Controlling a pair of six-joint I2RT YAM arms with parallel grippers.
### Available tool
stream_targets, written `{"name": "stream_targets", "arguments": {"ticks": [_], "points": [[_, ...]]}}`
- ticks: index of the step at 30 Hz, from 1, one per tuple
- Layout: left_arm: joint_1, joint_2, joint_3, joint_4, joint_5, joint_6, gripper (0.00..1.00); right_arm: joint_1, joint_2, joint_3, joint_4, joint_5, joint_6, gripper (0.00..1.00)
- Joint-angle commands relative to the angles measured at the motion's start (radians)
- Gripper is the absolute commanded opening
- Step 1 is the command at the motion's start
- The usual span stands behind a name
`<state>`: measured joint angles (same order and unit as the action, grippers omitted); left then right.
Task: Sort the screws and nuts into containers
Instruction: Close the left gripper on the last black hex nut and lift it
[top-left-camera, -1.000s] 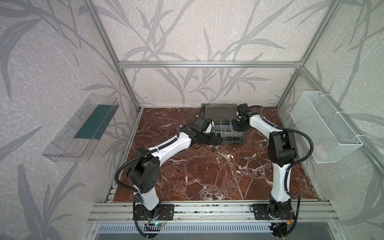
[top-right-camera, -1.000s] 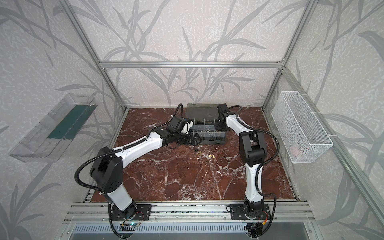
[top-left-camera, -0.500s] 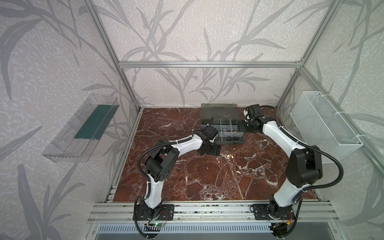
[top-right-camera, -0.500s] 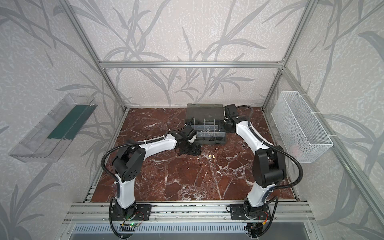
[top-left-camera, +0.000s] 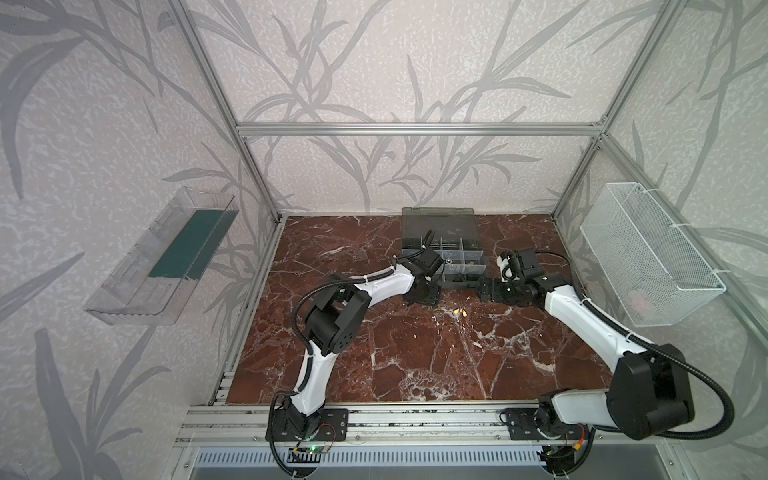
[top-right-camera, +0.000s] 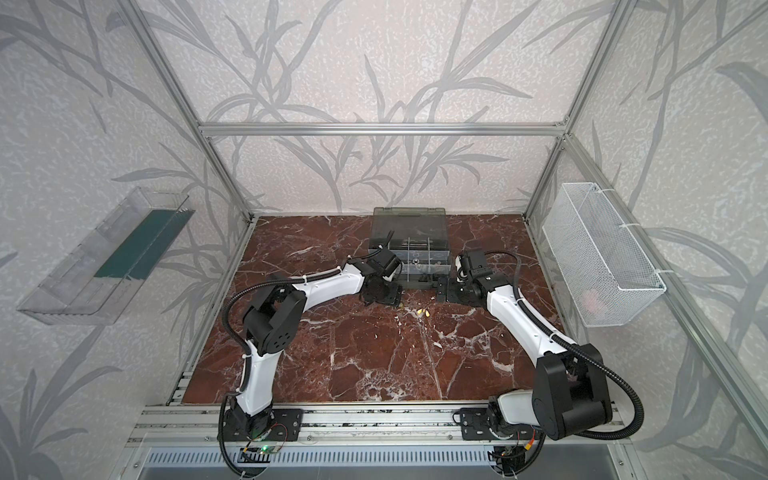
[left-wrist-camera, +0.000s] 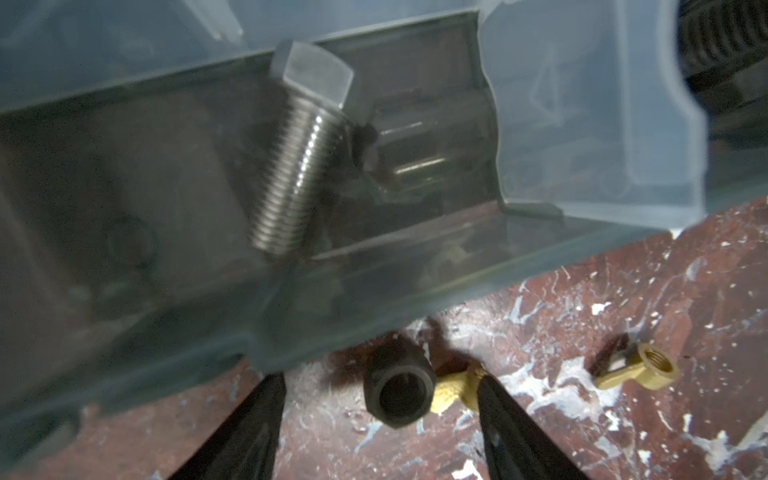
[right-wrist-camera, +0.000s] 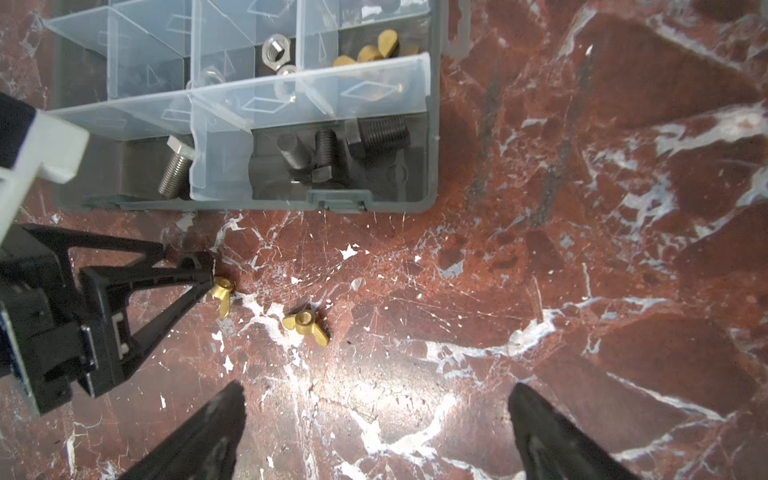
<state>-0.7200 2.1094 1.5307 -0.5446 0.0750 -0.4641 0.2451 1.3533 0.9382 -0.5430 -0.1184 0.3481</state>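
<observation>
The dark grey organiser case (top-left-camera: 442, 249) (right-wrist-camera: 432, 166) stands open at the back; its containers hold a silver screw (right-wrist-camera: 176, 170) (left-wrist-camera: 291, 166), black screws (right-wrist-camera: 328, 158), silver nuts (right-wrist-camera: 276, 52) and brass wing nuts (right-wrist-camera: 374, 48). Just in front of the case my left gripper (left-wrist-camera: 380, 376) (right-wrist-camera: 189, 266) (top-left-camera: 428, 295) is low on the marble, open, with a black nut (left-wrist-camera: 399, 390) between its fingers. A brass wing nut (left-wrist-camera: 453, 390) (right-wrist-camera: 222, 291) touches one finger. Another brass wing nut (right-wrist-camera: 305, 322) (left-wrist-camera: 642, 368) lies apart. My right gripper (right-wrist-camera: 376, 386) (top-left-camera: 484, 289) hangs wide open and empty beside them.
The case's smoky lid (top-left-camera: 438, 224) leans open against the back wall. A white wire-mesh basket (top-left-camera: 648, 257) hangs on the right wall and a clear tray with a green strip (top-left-camera: 166, 257) on the left. Aluminium frame posts edge the marble floor (top-left-camera: 415, 365).
My left gripper came off the case down to the marble, its jaws narrowing around the black nut. My right gripper drew back out of the case and opened wide.
</observation>
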Motion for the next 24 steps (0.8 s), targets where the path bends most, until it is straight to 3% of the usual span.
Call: {"name": "stream_targets", "arguments": {"ticks": [1, 7, 18, 24], "points": [[-0.01, 0.035, 0.017, -0.02, -0.04, -0.005, 0.68, 0.003, -0.038, -0.007, 0.026, -0.018, 0.011, 0.99], [-0.018, 0.043, 0.014, -0.006, -0.04, -0.01, 0.46, 0.013, -0.028, -0.035, 0.043, -0.028, 0.02, 0.99], [-0.038, 0.027, -0.053, 0.005, -0.049, -0.008, 0.4, 0.025, -0.013, -0.055, 0.061, -0.028, 0.033, 0.99], [-0.038, 0.033, -0.053, 0.005, -0.067, 0.003, 0.2, 0.028, -0.026, -0.067, 0.067, -0.04, 0.048, 1.0]]}}
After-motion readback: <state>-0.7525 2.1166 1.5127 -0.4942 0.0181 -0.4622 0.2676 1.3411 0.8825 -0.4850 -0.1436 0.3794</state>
